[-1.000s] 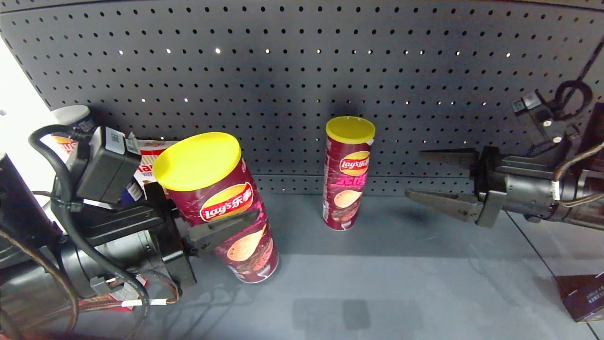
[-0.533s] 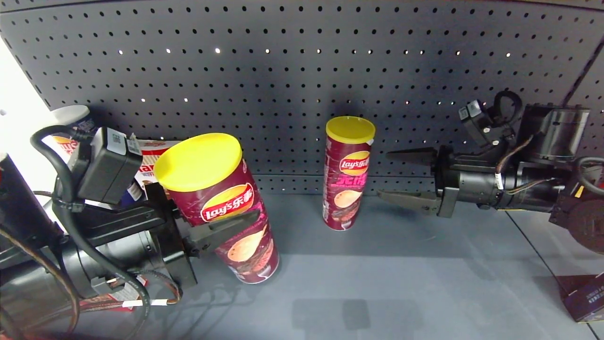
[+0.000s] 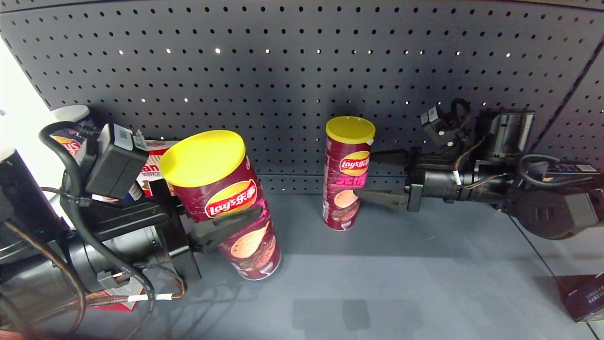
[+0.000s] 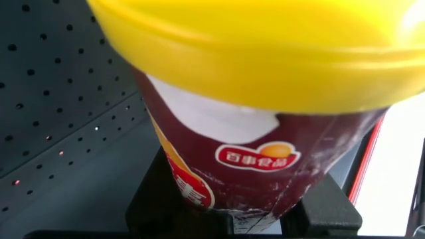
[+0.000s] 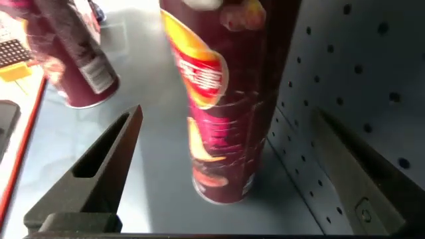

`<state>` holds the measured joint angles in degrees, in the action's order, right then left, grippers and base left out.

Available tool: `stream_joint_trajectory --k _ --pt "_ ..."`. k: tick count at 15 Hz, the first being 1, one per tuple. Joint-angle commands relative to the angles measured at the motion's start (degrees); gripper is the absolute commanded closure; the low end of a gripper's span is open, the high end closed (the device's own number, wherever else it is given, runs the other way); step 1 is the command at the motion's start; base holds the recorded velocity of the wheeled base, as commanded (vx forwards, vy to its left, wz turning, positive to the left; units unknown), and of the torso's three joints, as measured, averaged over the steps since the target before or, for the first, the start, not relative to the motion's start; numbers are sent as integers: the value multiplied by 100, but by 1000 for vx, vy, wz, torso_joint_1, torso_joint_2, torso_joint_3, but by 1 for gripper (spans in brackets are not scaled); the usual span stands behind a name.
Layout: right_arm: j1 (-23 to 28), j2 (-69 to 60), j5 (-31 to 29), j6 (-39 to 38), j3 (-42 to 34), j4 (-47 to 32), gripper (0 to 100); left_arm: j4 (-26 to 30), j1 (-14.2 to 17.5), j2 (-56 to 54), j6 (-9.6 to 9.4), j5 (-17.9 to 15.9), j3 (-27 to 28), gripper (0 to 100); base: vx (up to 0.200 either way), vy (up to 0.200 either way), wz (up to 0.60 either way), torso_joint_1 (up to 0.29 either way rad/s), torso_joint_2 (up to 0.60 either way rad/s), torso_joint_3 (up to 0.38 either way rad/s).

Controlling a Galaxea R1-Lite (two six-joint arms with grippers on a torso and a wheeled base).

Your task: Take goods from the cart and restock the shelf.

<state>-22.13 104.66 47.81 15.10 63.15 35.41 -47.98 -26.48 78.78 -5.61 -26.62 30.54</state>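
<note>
Grey pegboard (image 3: 302, 71) backs the shelf floor (image 3: 401, 283), where the left gripper (image 3: 222, 212) pinches 1 tilted chip can (image 3: 203, 158) at the left. By the pegboard, the right gripper (image 3: 370, 172) stands spread around the 2nd upright can (image 3: 348, 141), not touching it.

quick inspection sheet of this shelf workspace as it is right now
Surface: grey shelf board, goods standing on it.
Job's things: tilted maroon chip can with yellow lid, base off the board; upright maroon chip can with yellow lid near the back.
Clutter: red-and-white snack box and white-lidded can far left; dark box front right.
Grippers: left gripper shut on the tilted can; right gripper open, straddling the upright can.
Cables: black cable looped over the left wrist.
Surroundings: dark perforated back panel.
</note>
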Motion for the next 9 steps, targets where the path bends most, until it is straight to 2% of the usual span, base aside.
stream_joint_trajectory --k 1,3,9 --pt "-20 266 0 1 136 9 0 -1 2 94 -2 -1 49 100 0 0 0 0 0 0" --pt "-73 442 79 1 172 141 0 -27 125 191 -2 -18 75 100 0 0 0 0 0 0" --pt "-187 644 132 1 172 238 0 -27 125 244 -2 -9 260 100 0 0 0 0 0 0"
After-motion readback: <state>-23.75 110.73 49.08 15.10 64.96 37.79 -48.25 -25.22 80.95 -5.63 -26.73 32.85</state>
